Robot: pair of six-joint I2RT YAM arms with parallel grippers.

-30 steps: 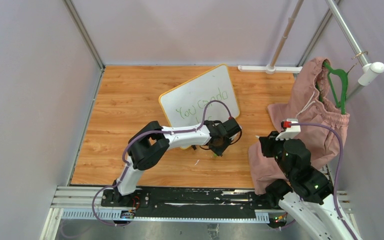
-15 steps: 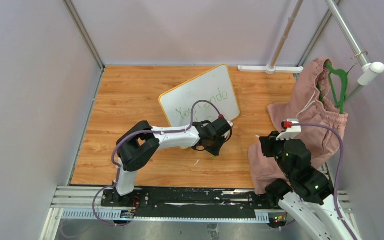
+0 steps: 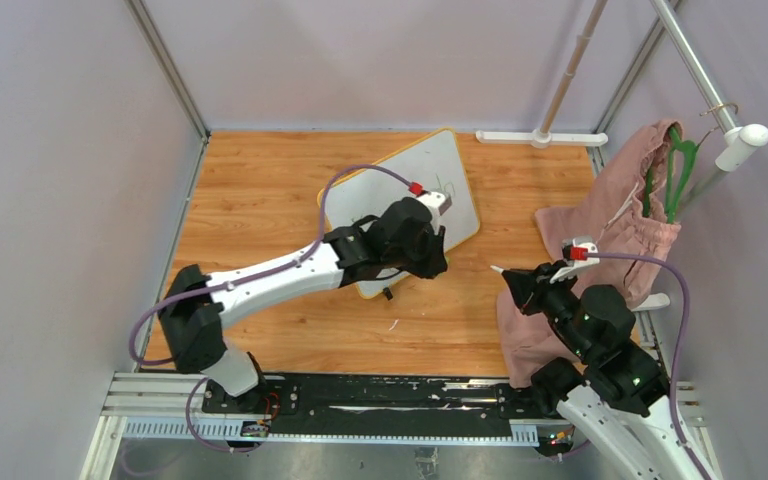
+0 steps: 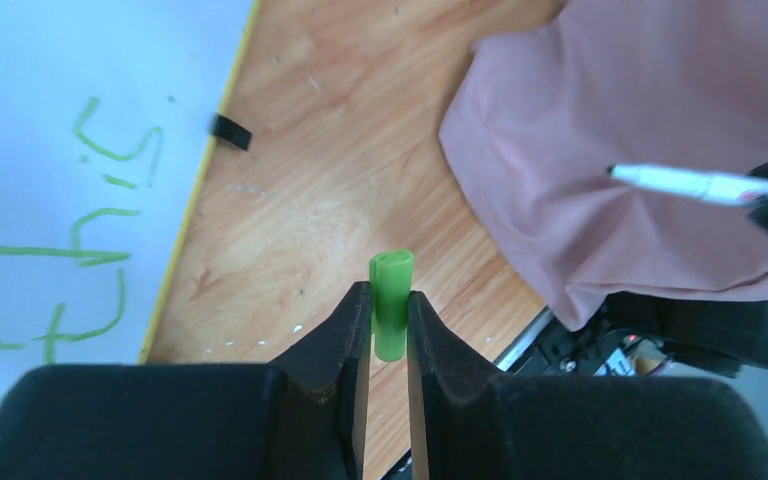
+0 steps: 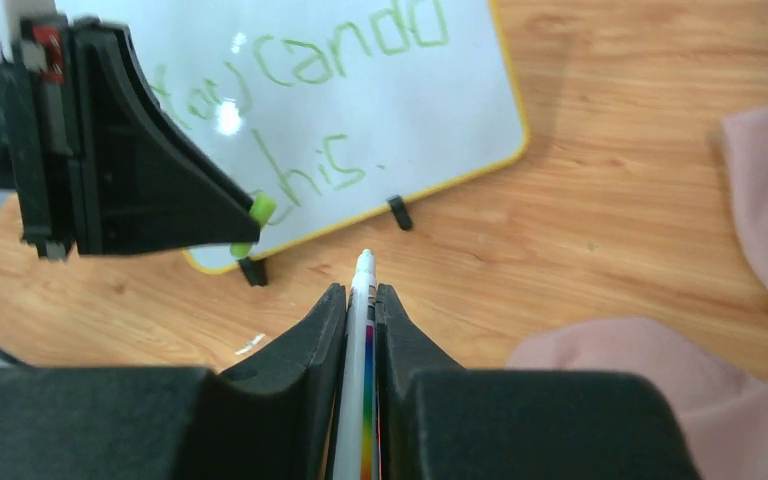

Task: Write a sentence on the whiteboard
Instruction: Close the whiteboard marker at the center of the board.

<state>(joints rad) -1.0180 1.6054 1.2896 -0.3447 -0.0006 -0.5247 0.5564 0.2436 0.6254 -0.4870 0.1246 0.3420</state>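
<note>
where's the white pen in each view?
Top external: white pen centre-right, in the right gripper.
Left wrist: white pen at the right edge, over pink cloth.
Right wrist: white pen bottom centre, pointing up.
Shared landmark: the whiteboard, in all three.

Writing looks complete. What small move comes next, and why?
Probably bring the left hand, pinching a small green plastic cap, toward the slim white marker in the right hand to cap it; the green handwritten sentence ends with a full stop.
</note>
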